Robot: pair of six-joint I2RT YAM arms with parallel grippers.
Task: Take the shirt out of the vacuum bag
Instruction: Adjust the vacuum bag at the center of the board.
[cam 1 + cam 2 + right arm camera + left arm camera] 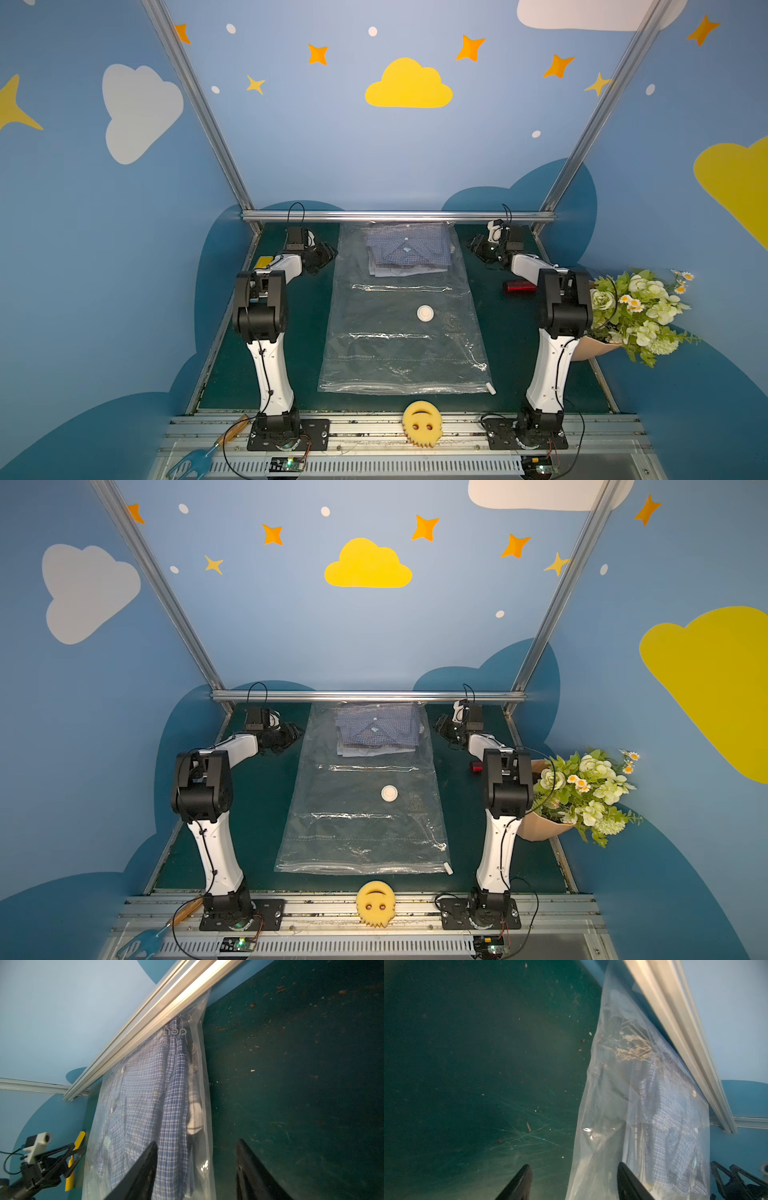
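vacuum bag [399, 332] lies lengthwise on the counter [307, 332], front edge to back edge | shirt [407, 249] inside at back end | left tool [573, 1164] and right tool [197, 1141] flank that end, equally near, jaws partly open, holding nothing

The stereo head hangs high over the arm bases facing the blue painted wall [374, 166], so both top views take in nearly the same whole dark green tabletop [257, 812]. Each wrist camera rides close behind its own fingers, low over the table. The left gripper [574, 1164] and right gripper [197, 1141] face each other, and their views share the clear crinkly plastic vacuum bag [602, 1105] and folded blue checked shirt [145, 1095] lying between them.
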